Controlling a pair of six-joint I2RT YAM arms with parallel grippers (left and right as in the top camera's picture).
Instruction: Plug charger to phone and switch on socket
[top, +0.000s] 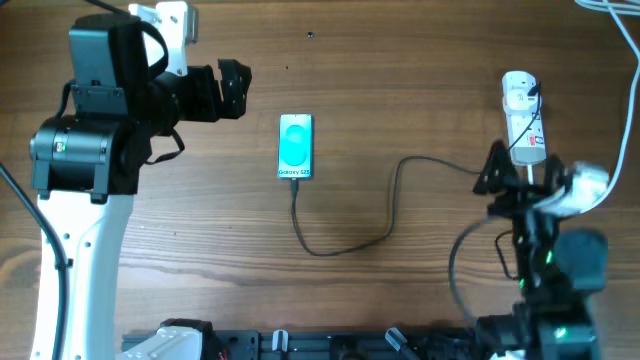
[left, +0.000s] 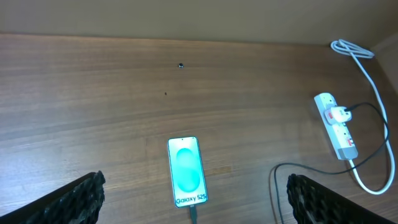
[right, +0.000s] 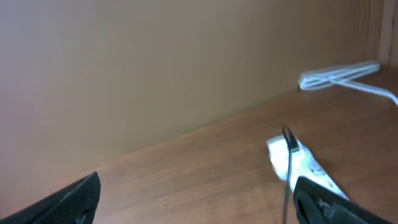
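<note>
The phone (top: 295, 146) lies flat mid-table with its turquoise screen up, and it also shows in the left wrist view (left: 187, 171). The thin black charger (top: 345, 243) is plugged into the phone's near short edge and loops right to the socket (top: 522, 115). The socket is a white strip with a white plug in it, and it also shows in the left wrist view (left: 336, 124) and the right wrist view (right: 298, 158). My left gripper (top: 238, 90) (left: 196, 183) is open and empty, above and left of the phone. My right gripper (top: 520, 172) (right: 196, 190) is open and empty, just in front of the socket.
The thick white cord (top: 625, 40) runs from the socket to the far right corner and is coiled there (left: 351, 48) (right: 339, 74). A small dark speck (left: 181, 65) marks the wood behind the phone. The arm bases stand at the table's near edge.
</note>
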